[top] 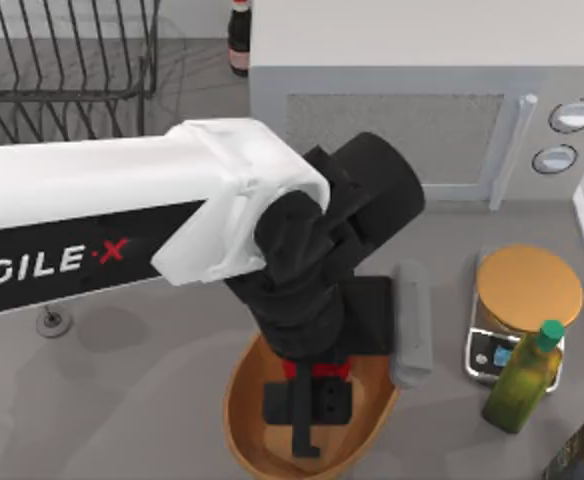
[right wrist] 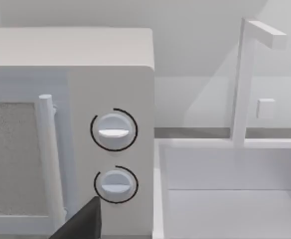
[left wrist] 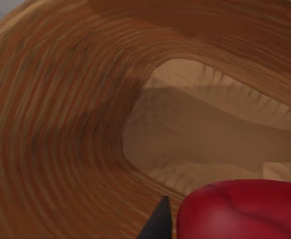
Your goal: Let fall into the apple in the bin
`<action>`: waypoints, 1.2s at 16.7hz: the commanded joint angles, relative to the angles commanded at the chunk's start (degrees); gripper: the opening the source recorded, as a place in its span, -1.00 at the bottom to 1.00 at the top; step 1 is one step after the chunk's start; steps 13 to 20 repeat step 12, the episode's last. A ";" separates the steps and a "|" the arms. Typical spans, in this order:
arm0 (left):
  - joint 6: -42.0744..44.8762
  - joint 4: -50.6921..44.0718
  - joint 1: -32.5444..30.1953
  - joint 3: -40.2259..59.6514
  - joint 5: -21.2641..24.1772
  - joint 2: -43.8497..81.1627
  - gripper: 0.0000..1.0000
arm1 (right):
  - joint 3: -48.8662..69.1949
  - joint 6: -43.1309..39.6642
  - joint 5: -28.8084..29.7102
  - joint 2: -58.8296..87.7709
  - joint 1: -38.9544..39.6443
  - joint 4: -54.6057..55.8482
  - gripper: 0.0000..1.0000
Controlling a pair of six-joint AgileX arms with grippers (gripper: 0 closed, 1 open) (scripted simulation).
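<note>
Reaching down over the desk's near edge, the left gripper (top: 307,405) hung inside the bin (top: 240,410), an oval wooden basket-bowl, with the apple (top: 317,369) pinched between its black fingers (top: 280,402), the red fruit showing just above them against the wrist. From the left wrist view the apple (left wrist: 242,209) sat beside one dark fingertip (left wrist: 159,223), above the bin's (left wrist: 61,124) ribbed wall and paler floor. The right arm was parked facing the white microwave (right wrist: 71,124) near the desk's far right corner, one dark finger (right wrist: 80,223) in sight, and I could not tell how its fingers stood.
</note>
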 joint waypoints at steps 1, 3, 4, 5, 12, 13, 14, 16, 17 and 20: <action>0.00 0.00 0.00 0.00 0.00 0.00 0.21 | 0.00 0.00 0.00 0.00 0.00 0.00 1.00; 0.00 0.00 0.00 0.00 0.00 0.00 0.51 | 0.00 0.00 0.00 0.00 0.00 0.00 1.00; 0.00 0.00 0.00 0.00 0.00 0.00 0.66 | 0.00 0.00 0.00 0.00 0.00 0.00 1.00; 0.00 0.00 0.00 0.00 0.00 0.00 0.81 | 0.00 0.00 0.00 0.00 0.00 0.00 1.00; 0.00 0.00 0.00 0.00 0.00 0.00 1.00 | 0.00 0.00 0.00 0.00 0.00 0.00 1.00; 0.00 0.00 0.00 0.00 0.00 0.00 1.00 | 0.00 0.00 0.00 0.00 0.00 0.00 1.00; 0.00 0.00 0.00 0.00 0.00 0.00 1.00 | 0.00 0.00 0.00 0.00 0.00 0.00 1.00; 0.00 0.00 0.00 0.00 0.00 0.00 1.00 | 0.00 0.00 0.00 0.00 0.00 0.00 1.00; 0.00 0.00 0.00 0.00 0.00 0.00 1.00 | 0.00 0.00 0.00 0.00 0.00 0.00 1.00; 0.00 0.00 0.00 0.00 0.00 0.00 1.00 | 0.00 0.00 0.00 0.00 0.00 0.00 1.00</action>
